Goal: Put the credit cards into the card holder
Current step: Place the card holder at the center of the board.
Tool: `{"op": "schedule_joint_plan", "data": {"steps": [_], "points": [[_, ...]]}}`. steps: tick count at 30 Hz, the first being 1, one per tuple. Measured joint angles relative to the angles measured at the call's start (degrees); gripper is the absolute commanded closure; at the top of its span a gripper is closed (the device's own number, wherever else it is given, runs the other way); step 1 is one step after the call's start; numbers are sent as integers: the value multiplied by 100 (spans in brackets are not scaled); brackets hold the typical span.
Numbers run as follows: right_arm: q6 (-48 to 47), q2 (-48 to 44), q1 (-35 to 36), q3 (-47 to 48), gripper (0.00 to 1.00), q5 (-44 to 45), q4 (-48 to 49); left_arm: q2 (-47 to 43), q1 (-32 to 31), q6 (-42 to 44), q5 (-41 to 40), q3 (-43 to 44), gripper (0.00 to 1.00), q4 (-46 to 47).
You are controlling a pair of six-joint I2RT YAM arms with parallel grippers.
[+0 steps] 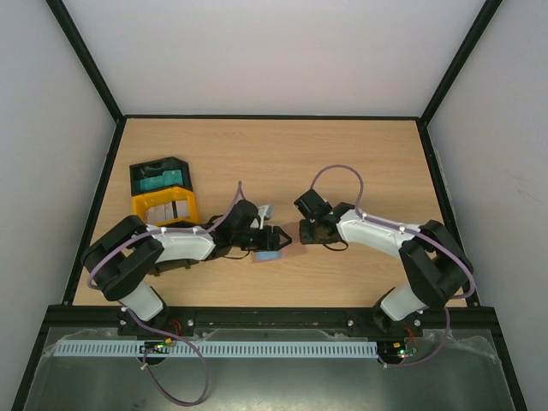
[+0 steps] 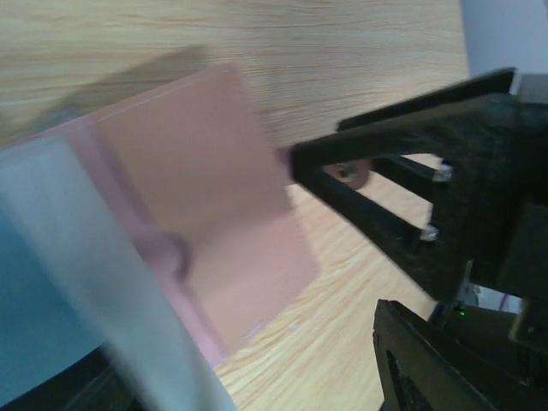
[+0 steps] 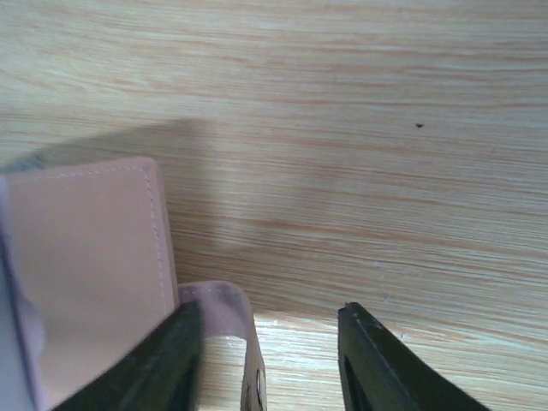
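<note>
Top external view puts the open card holder [image 1: 293, 250] flat on the bench [image 1: 368, 163] between the two hands, its long axis running left to right. A teal credit card [image 1: 269, 256] sits at its left end, just under the left hand [image 1: 272, 238]. That hand is the nearer to the card, but its blurred wrist view shows the fingers apart, not gripping it. The right hand [image 1: 306, 231] is at the holder's right end, fingers [image 3: 175, 360] apart and gripping nothing, the snap tab [image 3: 240, 342] just beside one. Bare wood lies beyond toward the far edge; the black tray [image 1: 159, 175] and yellow tray [image 1: 163, 206] stand together, leftward.
</note>
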Motion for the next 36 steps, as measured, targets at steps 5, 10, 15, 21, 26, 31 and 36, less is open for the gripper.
{"op": "schedule_joint_plan", "data": {"steps": [5, 10, 15, 21, 26, 31, 36], "points": [[254, -365, 0, -55, 44, 142, 103, 175, -254, 236, 66, 391, 40, 42], [680, -872, -2, -223, 43, 570, 125, 446, -302, 345, 105, 605, 46, 70], [1113, -1399, -2, -422, 45, 946, 138, 850, -302, 382, 98, 807, 54, 55], [1250, -1683, -2, -494, 47, 997, 155, 1224, -328, 507, -195, 1191, 66, -317], [1237, -1556, -2, -494, 49, 833, 216, 1346, -442, 634, -669, 1416, 67, -855], [1202, -1375, -2, -490, 49, 619, 363, 1263, -509, 726, -898, 1462, 63, -1106], [1075, -1270, -2, -365, 54, 315, 455, 1010, -509, 809, -927, 1626, 58, -1759]]}}
